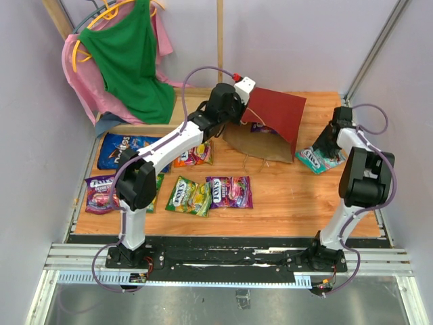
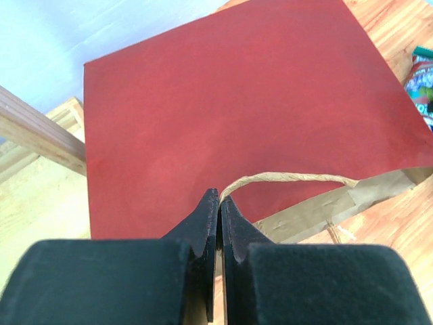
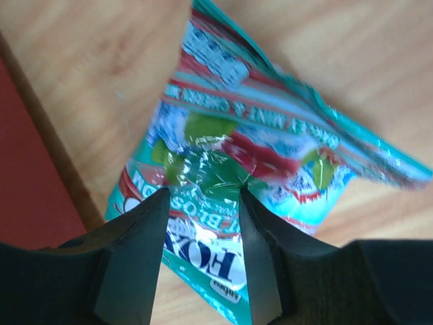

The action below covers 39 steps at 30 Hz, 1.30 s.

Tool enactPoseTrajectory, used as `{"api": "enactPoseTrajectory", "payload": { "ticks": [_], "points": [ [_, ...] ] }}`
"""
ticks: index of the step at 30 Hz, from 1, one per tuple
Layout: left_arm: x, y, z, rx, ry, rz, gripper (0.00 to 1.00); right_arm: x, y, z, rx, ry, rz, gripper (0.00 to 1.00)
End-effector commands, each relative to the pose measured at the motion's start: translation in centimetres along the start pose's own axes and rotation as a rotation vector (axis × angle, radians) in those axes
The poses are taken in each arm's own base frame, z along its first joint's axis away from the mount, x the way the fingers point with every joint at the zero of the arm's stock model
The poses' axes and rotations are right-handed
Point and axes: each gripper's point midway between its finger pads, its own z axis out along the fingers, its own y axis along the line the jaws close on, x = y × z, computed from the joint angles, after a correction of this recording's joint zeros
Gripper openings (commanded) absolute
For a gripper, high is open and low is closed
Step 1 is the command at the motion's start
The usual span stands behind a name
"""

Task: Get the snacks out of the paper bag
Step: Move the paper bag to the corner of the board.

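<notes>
The dark red paper bag [image 1: 281,112] lies tipped at the back of the table, its brown mouth [image 1: 257,143] facing forward; it fills the left wrist view [image 2: 223,101]. My left gripper [image 1: 240,112] [image 2: 220,196] is shut on the bag's cord handle [image 2: 291,178]. My right gripper [image 1: 329,145] [image 3: 203,193] is open over a teal candy packet [image 1: 316,160] [image 3: 270,142] beside the bag on the right. On the table to the left lie the blue Doritos bag [image 1: 125,150] and orange [image 1: 195,154], purple [image 1: 230,191], yellow-green [image 1: 189,195] and second purple [image 1: 101,193] packets.
Green and pink clothes on hangers [image 1: 125,57] hang at the back left. A wooden post [image 1: 220,37] stands behind the bag. The table's walls close in on both sides. A little purple shows inside the bag mouth [image 1: 260,127].
</notes>
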Motion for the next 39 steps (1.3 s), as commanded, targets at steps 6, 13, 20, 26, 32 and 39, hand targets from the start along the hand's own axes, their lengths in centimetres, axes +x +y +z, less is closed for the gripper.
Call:
{"api": "enactPoseTrajectory", "payload": {
  "ticks": [6, 13, 20, 26, 32, 39],
  "points": [
    [-2.8, 2.4, -1.5, -0.016, -0.079, -0.032, 0.05, -1.6, 2.9, 4.7, -0.084, 0.201, -0.373, 0.59],
    [-3.1, 3.3, -1.4, -0.019, -0.087, -0.049, 0.05, -3.7, 4.1, 5.5, -0.113, 0.15, -0.436, 0.76],
    [-2.7, 3.5, -1.3, -0.019, -0.077, -0.056, 0.05, -5.0, 7.9, 7.3, -0.273, 0.162, -0.488, 0.91],
    [-2.9, 3.6, -1.0, -0.011, -0.077, -0.072, 0.06, -5.0, 12.9, 7.4, -0.512, 0.161, -0.541, 0.93],
    [-3.1, 3.4, -0.4, 0.006, -0.084, -0.108, 0.06, -7.7, 16.8, 2.6, -0.741, 0.054, -0.506, 0.94],
    [-4.0, 4.3, 0.7, -0.003, -0.119, -0.129, 0.08, -12.2, 15.4, -4.9, -0.629, -0.172, -0.416, 0.95]
  ]
}}
